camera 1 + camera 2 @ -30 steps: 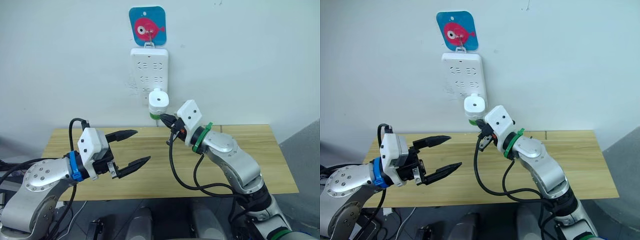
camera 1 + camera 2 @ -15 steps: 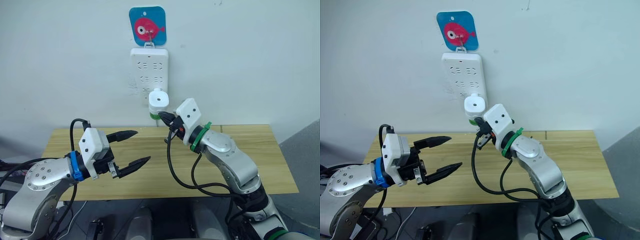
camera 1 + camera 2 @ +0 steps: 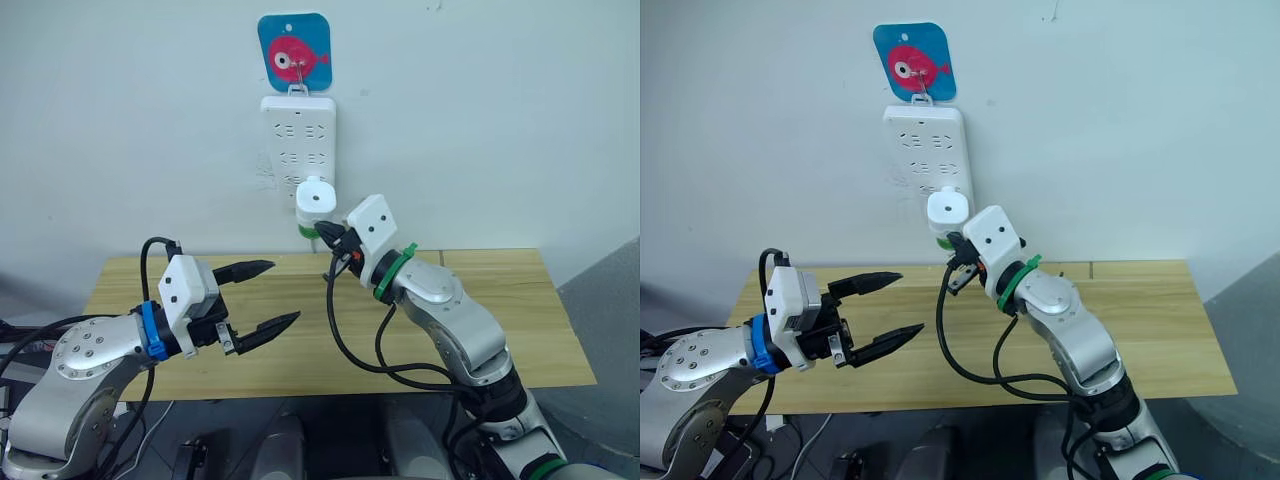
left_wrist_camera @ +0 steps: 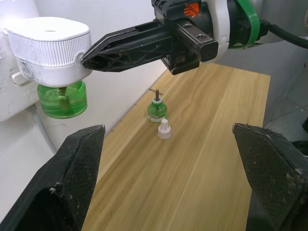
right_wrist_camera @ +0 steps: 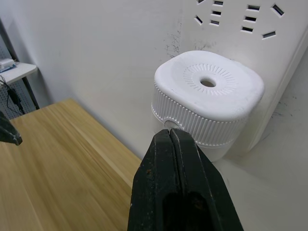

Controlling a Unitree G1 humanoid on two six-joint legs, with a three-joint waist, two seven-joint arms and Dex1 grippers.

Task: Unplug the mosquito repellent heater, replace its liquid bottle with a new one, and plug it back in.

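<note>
Head camera views: the right end effector (image 3: pixel 325 236) is raised off the worktop (image 3: pixel 500 300) toward the wall, its two black fingers pressed together with nothing between them, their tips touching the lower side of the mosquito repellent heater (image 3: pixel 316 203). The heater sits just above and ahead of those tips, plugged into the bottom of the white power strip (image 3: pixel 298 140), which hangs from a hook on a blue plaque with a pink fish (image 3: pixel 295 54). A little green shows under the heater, right beside the fingertips. The left end effector (image 3: pixel 262 296) hovers over the worktop well to the left of and below the heater, its fingers spread wide and gripping nothing.

Left wrist view: between this end effector's parted fingers (image 4: pixel 72 178), the right end effector's closed tips meet the ribbed side of the heater. A green bottle (image 4: pixel 63 98) hangs screwed in beneath the heater, just under those tips. Farther off on the worktop, below the right end effector, stands the liquid bottle (image 4: pixel 157 109), capless with its wick bare, and a small white cap (image 4: pixel 164 129) stands just beside it.

Right wrist view: the closed fingertips (image 5: pixel 169 139) rest against the heater's ribbed side, directly ahead, its round vent hole facing up, with the power strip behind it.
</note>
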